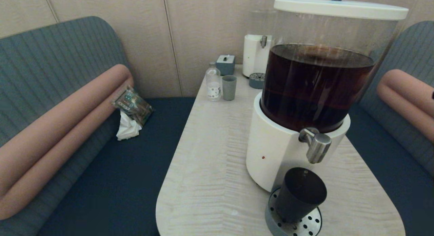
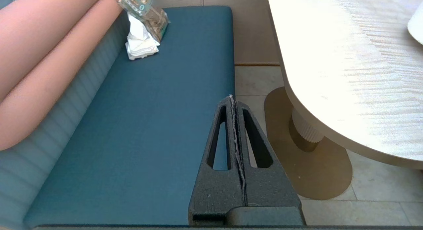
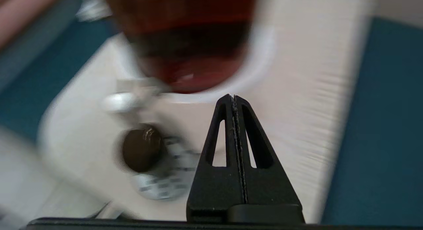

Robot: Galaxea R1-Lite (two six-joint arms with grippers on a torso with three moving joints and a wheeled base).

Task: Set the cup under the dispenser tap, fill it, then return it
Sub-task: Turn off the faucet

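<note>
The dark tapered cup (image 1: 299, 194) stands on the perforated steel drip tray (image 1: 307, 225), directly below the brushed-steel tap (image 1: 316, 144) of the big white-based dispenser (image 1: 315, 90) holding dark brown liquid. The right wrist view shows the cup (image 3: 142, 151) from above, with dark contents, and the tap (image 3: 120, 102) beside it. My right gripper (image 3: 234, 97) is shut and empty, off to the side of the cup and apart from it. My left gripper (image 2: 232, 97) is shut and empty, hanging over the blue bench seat beside the table. Neither gripper shows in the head view.
At the table's far end stand a pale grey-blue cup (image 1: 229, 87), a small clear bottle (image 1: 213, 81), a grey box (image 1: 225, 64) and a second dispenser with clear liquid (image 1: 261, 36). A tissue pack (image 1: 132, 107) lies on the left bench (image 2: 148, 124). The table edge (image 2: 290, 91) is near my left gripper.
</note>
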